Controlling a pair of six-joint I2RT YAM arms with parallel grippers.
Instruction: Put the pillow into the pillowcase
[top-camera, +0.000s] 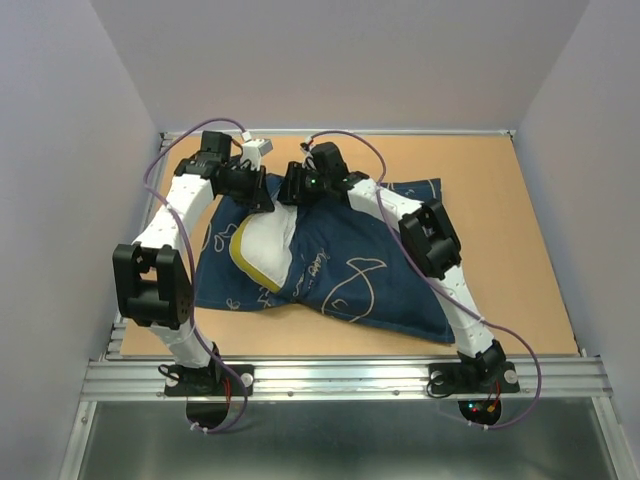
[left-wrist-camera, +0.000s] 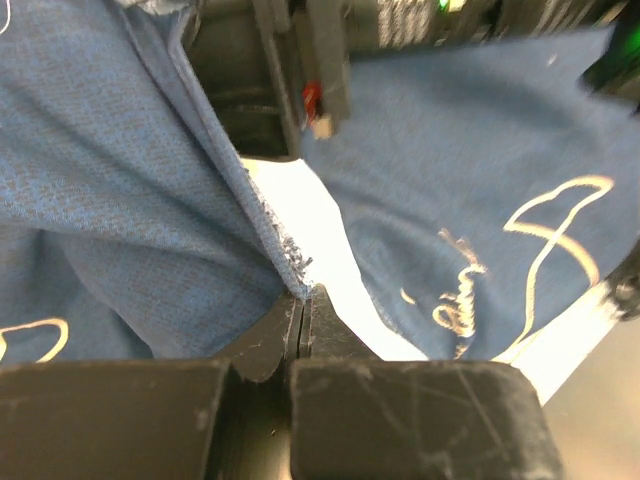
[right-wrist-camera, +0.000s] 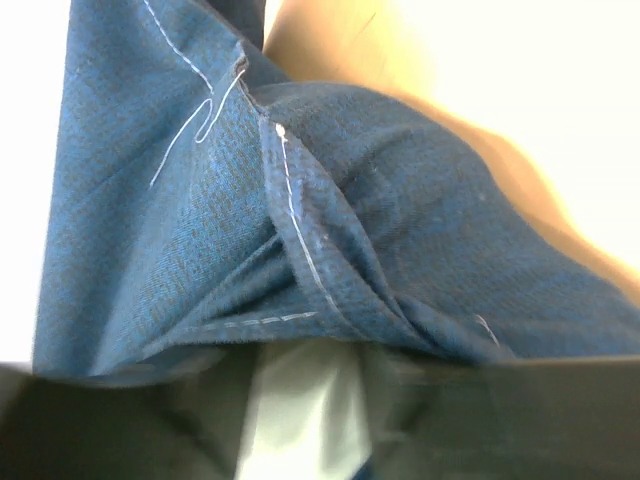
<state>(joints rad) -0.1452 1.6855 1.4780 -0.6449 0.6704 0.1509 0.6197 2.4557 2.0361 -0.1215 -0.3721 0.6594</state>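
**Pillow mostly in, one end poking out the left of the case mouth**

The pillow (top-camera: 265, 245) lies on the bench (top-camera: 520, 230) with most of it inside the pillowcase (top-camera: 370, 270). Only its left end, the one with the yellow band, is bare. I'd say its long axis runs from that end toward the near right, under the navy cloth. Both my tools sit at the far rim of the case mouth, just beyond the bare end, so the uncovered bit lies near and left of them. My left tool (top-camera: 265, 200) is closer to it, fingers pressed together and pinching the frayed hem of the case. My right tool (top-camera: 292, 195) has bunched hem right up against it, but that wrist view is too blurry to tell whether it's gripping. My guess is the hem has to travel near-left over that end.
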